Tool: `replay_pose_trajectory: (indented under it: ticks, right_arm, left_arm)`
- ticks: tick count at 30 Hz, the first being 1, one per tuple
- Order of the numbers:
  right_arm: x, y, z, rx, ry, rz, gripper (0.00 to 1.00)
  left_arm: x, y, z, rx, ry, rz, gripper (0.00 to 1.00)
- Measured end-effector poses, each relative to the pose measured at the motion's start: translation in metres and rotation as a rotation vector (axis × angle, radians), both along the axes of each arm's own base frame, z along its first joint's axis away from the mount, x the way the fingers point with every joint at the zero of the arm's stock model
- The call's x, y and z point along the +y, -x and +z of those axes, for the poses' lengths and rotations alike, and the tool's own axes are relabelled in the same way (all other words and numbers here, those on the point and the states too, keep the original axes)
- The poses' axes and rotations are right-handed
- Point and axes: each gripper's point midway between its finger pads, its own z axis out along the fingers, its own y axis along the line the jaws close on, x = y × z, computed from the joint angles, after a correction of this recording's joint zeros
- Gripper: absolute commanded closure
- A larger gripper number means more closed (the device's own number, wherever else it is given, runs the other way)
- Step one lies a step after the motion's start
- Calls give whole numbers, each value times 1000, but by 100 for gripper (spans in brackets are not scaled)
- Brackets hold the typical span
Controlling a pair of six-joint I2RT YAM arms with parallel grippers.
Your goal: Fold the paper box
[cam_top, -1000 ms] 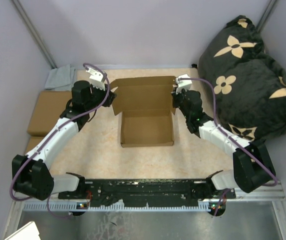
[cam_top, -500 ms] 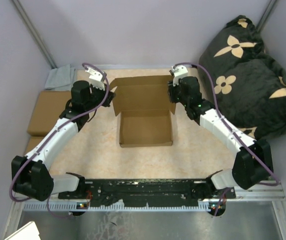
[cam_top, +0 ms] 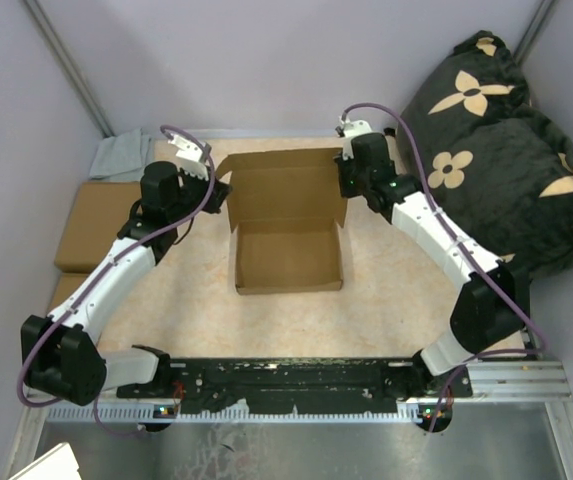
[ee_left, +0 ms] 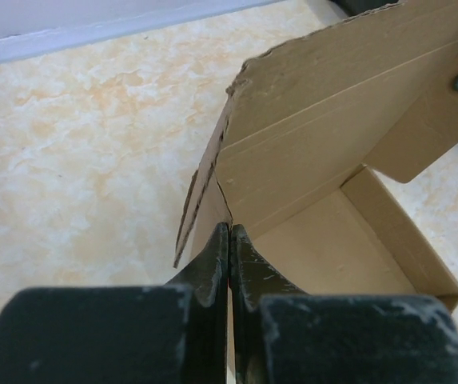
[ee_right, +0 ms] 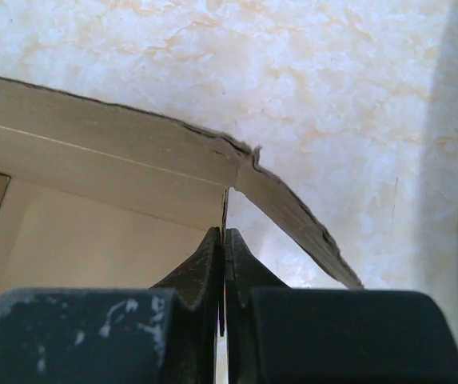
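Gripper of right arm [cam_top: 344, 188] at a different angle on paper box [cam_top: 288, 258] than before

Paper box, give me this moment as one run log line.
paper box: tray formed, lid open | left gripper: shut on lid's left corner | right gripper: shut on lid's right corner

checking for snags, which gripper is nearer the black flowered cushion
Right. The right gripper pinches the lid corner of the paper box nearest the cushion; the left gripper pinches the opposite corner, farther off.
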Motion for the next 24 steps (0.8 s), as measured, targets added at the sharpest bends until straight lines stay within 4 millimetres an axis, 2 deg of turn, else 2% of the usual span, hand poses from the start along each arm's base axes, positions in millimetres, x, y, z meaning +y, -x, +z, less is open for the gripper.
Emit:
replay_pose_trajectory:
  ticks: [7, 14, 21, 24]
  right_arm:
    - [0, -3, 0, 14, -69, -80, 100]
    - [-8, -5, 2, -51, -98, -156, 100]
    - [-17, -17, 19, -200, -94, -200, 100]
    - [-20, -22, 25, -245, -90, -215, 100]
  left_arm:
    - [-9, 2, 4, 24, 103, -8, 99]
    - [-16, -1, 16, 12, 164, -17, 98]
    - [-26, -17, 40, -43, 182, -22, 98]
    - [-33, -21, 40, -53, 178, -19, 98]
